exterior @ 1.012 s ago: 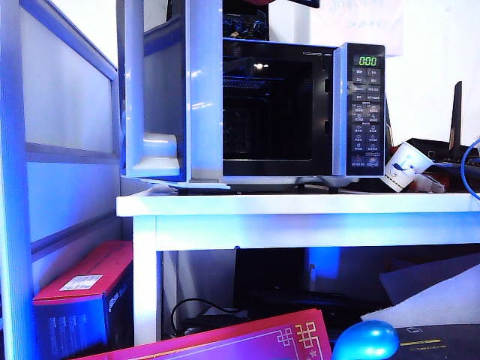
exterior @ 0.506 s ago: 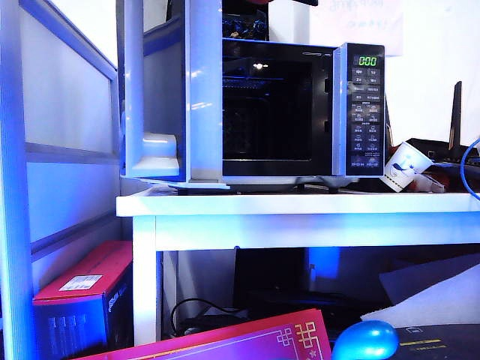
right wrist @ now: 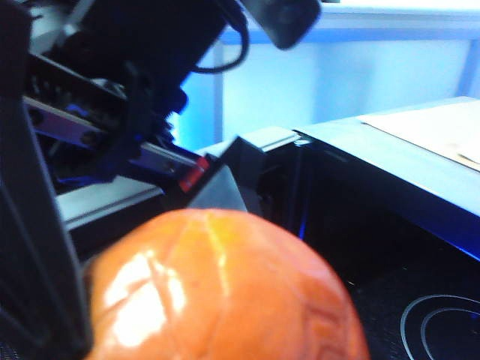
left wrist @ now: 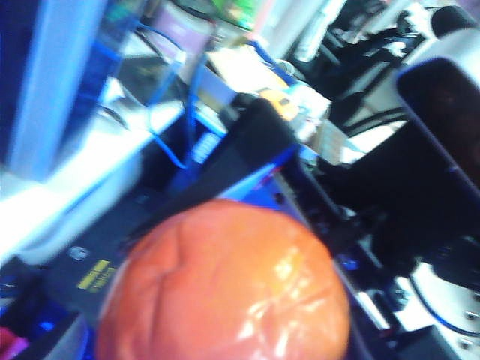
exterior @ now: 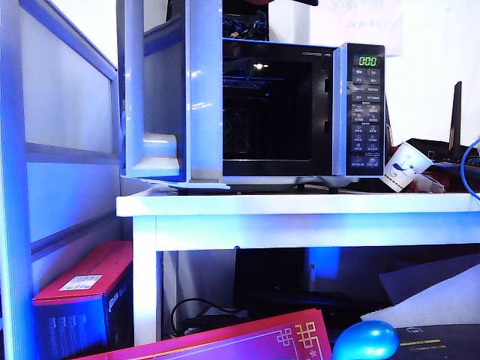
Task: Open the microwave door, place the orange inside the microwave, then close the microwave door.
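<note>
The microwave (exterior: 360, 105) stands on the white table with its cavity dark and bare. The microwave door (exterior: 161, 90) is swung wide open to the left, pale backing facing me. The orange (left wrist: 225, 285) fills the near part of both wrist views, shiny and round. My right gripper (right wrist: 225, 346) is shut on the orange (right wrist: 217, 292), and a dark finger (right wrist: 37, 247) lies against its side. My left gripper (left wrist: 217, 346) is open around the same fruit, its fingers almost hidden behind it. Both hands hang above the microwave, at the exterior view's top edge.
A tipped paper cup (exterior: 405, 166) and a blue cable (exterior: 469, 169) lie to the right of the microwave on the table (exterior: 300, 204). Below stand a red cardboard box (exterior: 82, 300), a red patterned board (exterior: 247, 341) and a glossy blue rounded object (exterior: 365, 341).
</note>
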